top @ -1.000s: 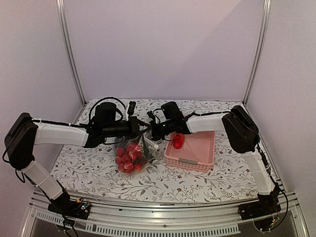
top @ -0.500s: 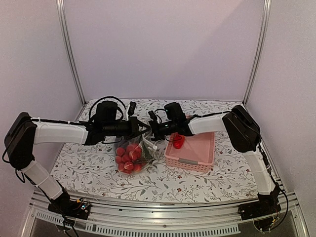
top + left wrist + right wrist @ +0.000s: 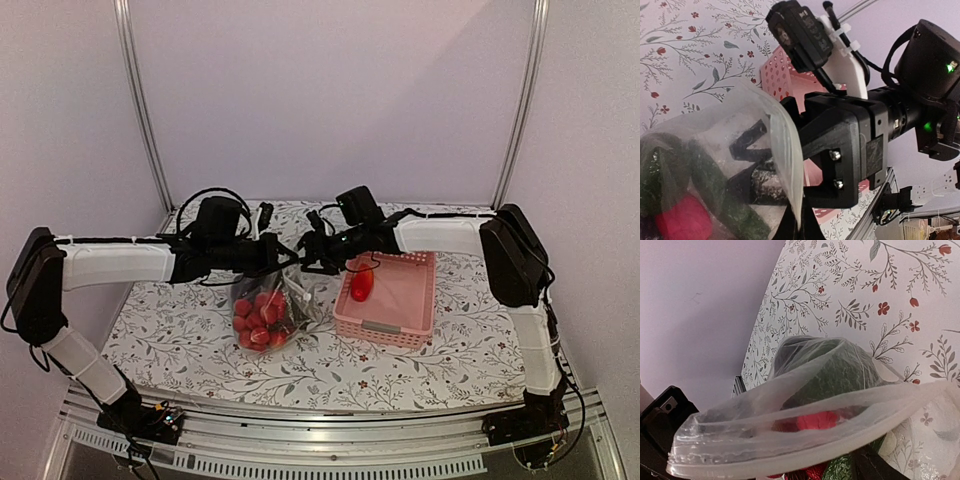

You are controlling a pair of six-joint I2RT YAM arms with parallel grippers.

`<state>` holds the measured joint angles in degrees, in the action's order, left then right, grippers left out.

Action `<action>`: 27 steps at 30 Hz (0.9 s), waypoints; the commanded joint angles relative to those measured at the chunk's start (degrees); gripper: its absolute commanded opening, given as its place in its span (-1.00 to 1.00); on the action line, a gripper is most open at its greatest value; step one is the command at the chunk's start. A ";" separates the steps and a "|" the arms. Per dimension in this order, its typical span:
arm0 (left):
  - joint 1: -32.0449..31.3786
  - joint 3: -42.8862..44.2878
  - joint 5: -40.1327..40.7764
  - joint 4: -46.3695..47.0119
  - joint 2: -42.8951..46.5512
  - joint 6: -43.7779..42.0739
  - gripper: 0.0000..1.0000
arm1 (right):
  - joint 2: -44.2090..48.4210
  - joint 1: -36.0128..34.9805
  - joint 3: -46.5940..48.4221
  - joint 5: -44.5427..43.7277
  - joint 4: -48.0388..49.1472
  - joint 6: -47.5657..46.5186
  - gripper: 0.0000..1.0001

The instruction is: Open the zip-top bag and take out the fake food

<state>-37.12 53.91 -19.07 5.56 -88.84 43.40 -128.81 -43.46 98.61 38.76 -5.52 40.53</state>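
The zip-top bag [image 3: 264, 308] rests on the table with its mouth pulled open, and its rim [image 3: 805, 442] fills the right wrist view. My left gripper [image 3: 277, 257] is shut on the bag's top edge, which is pinched between its fingers [image 3: 801, 220]. My right gripper [image 3: 306, 261] is at the mouth from the other side. Its two black fingers [image 3: 747, 142] show through the plastic, spread apart, gripping nothing. Fake food sits inside: red berries [image 3: 258, 318], a green cucumber [image 3: 725, 210], a dark green piece [image 3: 840, 377] and a red piece [image 3: 816, 420].
A pink slotted basket [image 3: 400, 318] stands right of the bag, with one red fake food piece [image 3: 361, 285] lying in it. The floral tablecloth [image 3: 180, 330] covers the table. Metal frame posts [image 3: 140, 110] rise at the back corners.
My right gripper has opened wider and moved up and slightly right, its arm straightening. The left gripper keeps its hold, at about the same height.
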 commanded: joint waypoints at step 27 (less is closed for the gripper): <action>-3.57 -5.59 10.98 3.49 -2.53 5.19 -1.00 | -14.42 -4.11 18.99 -11.81 -32.19 -12.80 -0.24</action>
<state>-40.45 49.60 -9.96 7.92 -92.29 47.88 -139.17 -46.76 117.08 31.31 -33.04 28.86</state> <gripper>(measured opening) 0.003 0.305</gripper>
